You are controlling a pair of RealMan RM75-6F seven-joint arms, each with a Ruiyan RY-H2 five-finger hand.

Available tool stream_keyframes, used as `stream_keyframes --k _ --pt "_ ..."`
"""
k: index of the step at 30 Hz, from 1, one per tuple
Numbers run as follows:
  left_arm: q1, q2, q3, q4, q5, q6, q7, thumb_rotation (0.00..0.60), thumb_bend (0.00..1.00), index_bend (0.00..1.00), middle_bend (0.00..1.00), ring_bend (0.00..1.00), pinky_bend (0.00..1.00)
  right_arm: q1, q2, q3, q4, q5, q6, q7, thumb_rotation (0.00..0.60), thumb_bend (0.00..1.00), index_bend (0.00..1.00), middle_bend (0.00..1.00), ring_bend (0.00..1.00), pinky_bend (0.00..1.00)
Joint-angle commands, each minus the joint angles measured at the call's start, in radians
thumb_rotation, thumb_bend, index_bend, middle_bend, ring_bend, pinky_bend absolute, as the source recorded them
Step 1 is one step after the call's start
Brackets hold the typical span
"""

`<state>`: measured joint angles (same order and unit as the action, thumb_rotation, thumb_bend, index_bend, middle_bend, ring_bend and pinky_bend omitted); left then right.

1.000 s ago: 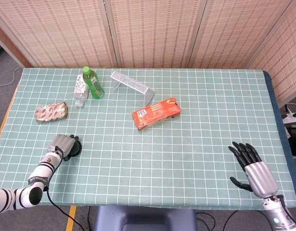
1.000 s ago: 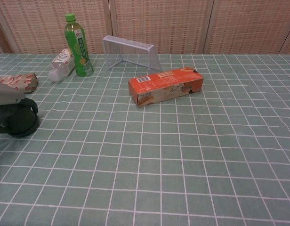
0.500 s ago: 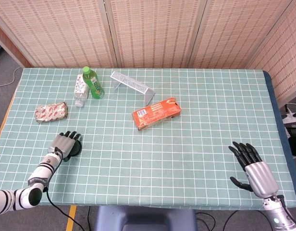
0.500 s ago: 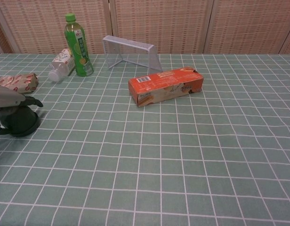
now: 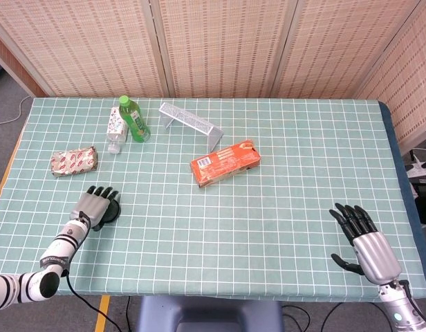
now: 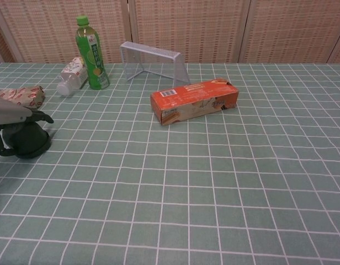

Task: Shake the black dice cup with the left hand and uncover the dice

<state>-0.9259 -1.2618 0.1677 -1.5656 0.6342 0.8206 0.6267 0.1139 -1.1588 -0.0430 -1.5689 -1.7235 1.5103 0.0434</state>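
The black dice cup (image 5: 112,211) (image 6: 28,141) stands mouth down on the green checked cloth near the table's front left. My left hand (image 5: 94,205) (image 6: 11,112) lies over its top. The fingers (image 6: 42,117) stretch out flat past the cup's rim, and the thumb curves round the cup's left side. The hand covers most of the cup in the head view. No dice show. My right hand (image 5: 365,243) rests at the front right, far from the cup, with its fingers spread and nothing in it; only the head view shows it.
An orange box (image 5: 225,162) (image 6: 194,101) lies mid-table. A wire rack (image 5: 190,122) (image 6: 153,61), a green bottle (image 5: 135,119) (image 6: 91,53) and a toppled clear bottle (image 5: 115,129) (image 6: 70,75) stand at the back left. A wrapped snack pack (image 5: 74,161) (image 6: 19,95) lies behind the cup.
My left hand's fingers, curled down round the cup a second ago, have straightened over its top. Hand and cup have slid slightly to the right. The right hand has not moved.
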Motion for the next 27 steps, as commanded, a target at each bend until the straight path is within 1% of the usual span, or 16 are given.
stream_keyframes --k 1,6,9,14,27 --pt "-0.001 -0.003 -0.002 0.004 -0.006 -0.008 0.003 0.6 0.36 0.0 0.0 0.0 0.07 0.0 0.0 -0.001 -0.001 -0.002 0.001 0.001 0.6 0.12 0.0 0.0 0.0 0.0" --pt "-0.021 0.003 0.001 -0.001 -0.054 -0.036 0.03 0.6 0.36 0.0 0.0 0.0 0.07 -0.001 0.001 0.0 0.0 -0.001 0.003 0.004 0.6 0.12 0.0 0.0 0.0 0.0" --pt "-0.028 0.006 -0.003 -0.013 -0.065 -0.035 0.034 0.6 0.36 0.0 0.0 0.0 0.06 0.0 0.001 0.0 0.001 -0.001 0.001 0.005 0.6 0.12 0.0 0.0 0.0 0.0" --pt "-0.02 0.006 -0.012 -0.016 -0.036 -0.018 0.022 0.6 0.36 0.0 0.0 0.0 0.07 0.001 0.001 0.001 0.001 -0.002 0.003 0.007 0.6 0.12 0.0 0.0 0.0 0.0" --pt "-0.006 0.0 -0.026 0.001 0.006 -0.02 -0.003 0.6 0.36 0.0 0.0 0.0 0.07 -0.002 -0.004 0.003 0.009 -0.007 0.016 0.023 0.6 0.12 0.0 0.0 0.0 0.0"
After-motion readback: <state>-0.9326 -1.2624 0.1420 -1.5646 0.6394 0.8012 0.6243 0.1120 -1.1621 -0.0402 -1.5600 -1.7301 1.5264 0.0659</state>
